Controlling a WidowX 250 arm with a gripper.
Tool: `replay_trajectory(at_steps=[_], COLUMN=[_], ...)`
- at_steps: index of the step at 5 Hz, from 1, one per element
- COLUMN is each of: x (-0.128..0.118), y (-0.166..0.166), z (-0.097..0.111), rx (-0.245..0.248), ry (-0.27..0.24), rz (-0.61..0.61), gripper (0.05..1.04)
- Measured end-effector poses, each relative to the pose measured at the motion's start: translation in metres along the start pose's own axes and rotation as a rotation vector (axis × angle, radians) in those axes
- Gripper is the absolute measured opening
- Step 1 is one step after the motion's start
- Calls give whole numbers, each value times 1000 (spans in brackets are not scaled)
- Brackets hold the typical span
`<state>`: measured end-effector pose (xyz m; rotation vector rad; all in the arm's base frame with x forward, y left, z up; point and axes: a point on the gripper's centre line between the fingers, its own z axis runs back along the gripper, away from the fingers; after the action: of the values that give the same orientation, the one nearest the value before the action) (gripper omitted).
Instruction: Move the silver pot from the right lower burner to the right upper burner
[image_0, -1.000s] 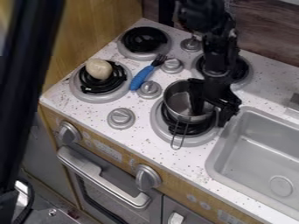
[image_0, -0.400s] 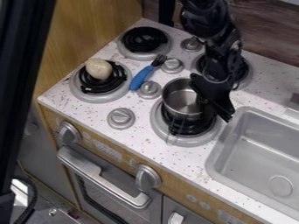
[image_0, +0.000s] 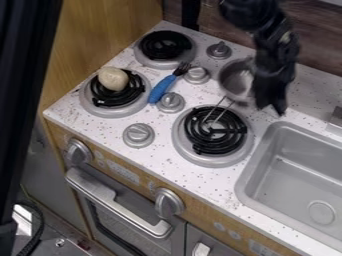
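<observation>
Pot (image_0: 237, 80): Seen at the right upper burner, to the gripper's left and close against it. Could not tell rested from raised. Risked a tip or a drop from release too high, or from setting down on the burner's edge.

Gripper (image_0: 270, 102): Appeared closed on the pot's right side, hung low from the arm. Risked letting the pot roll or swing, from a hold on one side only. Could also have dragged the pot back off the coil, from pulling away before full release.

Wire handle (image_0: 214, 108): Pointed toward the lower burner, crossing above the coil in view. Might have snagged there, from lowering too soon.

Lower burner (image_0: 215, 131): Judged already left behind by the pot. Needed only room for the handle.

Knob (image_0: 197, 75): Stood near the pot's left. Could have been bumped, from drifting too far left while centring.

Fork (image_0: 160, 90): Lay farther left, between burners. Judged at little risk.

Sink (image_0: 257, 165): Set well apart from the pot. Judged a worry only after a bad slip rightward.
</observation>
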<state>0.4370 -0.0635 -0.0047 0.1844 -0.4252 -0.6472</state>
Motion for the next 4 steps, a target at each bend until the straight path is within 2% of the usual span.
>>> replay_trajectory(at_steps=[2, 3, 4], x=[27, 27, 33], y=[16, 22, 27], z=[-39, -56, -61], rx=[13, 13, 17], ry=[77, 109, 91], rz=[-6, 19, 48], gripper=[70, 70, 70])
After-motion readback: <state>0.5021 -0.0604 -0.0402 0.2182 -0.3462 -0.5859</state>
